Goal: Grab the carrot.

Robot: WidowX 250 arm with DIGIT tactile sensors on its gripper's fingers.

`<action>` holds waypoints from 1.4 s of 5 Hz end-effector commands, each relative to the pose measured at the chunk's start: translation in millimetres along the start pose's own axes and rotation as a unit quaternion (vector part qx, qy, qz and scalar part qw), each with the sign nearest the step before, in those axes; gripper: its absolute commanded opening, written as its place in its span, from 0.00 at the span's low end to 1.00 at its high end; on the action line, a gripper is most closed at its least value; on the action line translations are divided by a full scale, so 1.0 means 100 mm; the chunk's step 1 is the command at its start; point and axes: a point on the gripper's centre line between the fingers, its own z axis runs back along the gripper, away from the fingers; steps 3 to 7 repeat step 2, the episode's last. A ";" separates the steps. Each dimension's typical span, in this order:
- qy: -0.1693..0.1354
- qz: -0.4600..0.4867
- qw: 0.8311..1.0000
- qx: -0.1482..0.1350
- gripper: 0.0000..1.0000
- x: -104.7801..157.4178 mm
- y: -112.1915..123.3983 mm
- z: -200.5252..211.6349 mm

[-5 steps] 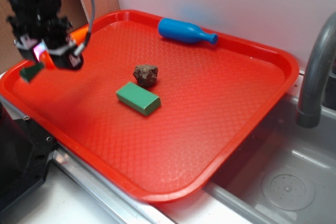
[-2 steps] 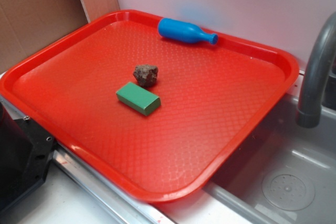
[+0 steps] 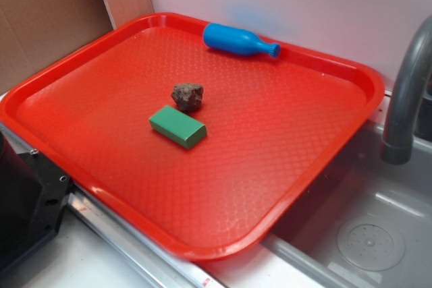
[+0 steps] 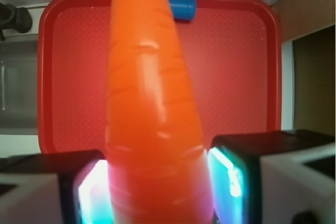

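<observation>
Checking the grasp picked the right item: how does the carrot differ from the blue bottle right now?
The carrot is orange, ridged and tapered; the blue bottle is smooth, with a narrow neck. The carrot is clamped between the gripper pads, raised above the red tray; the blue bottle lies on its side at the tray's far edge. The carrot is absent from the exterior view; the blue bottle shows in both views.

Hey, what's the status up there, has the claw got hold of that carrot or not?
Claw shut on carrot, pads pressing both sides. Carrot lifted high above red tray. Blue bottle, rock, green block below, nothing in the way.
</observation>
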 end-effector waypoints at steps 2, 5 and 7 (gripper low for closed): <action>-0.020 -0.007 1.000 0.004 0.00 -0.10 -0.02 0.00; -0.020 -0.007 1.000 0.004 0.00 -0.10 -0.02 0.00; -0.020 -0.007 1.000 0.004 0.00 -0.10 -0.02 0.00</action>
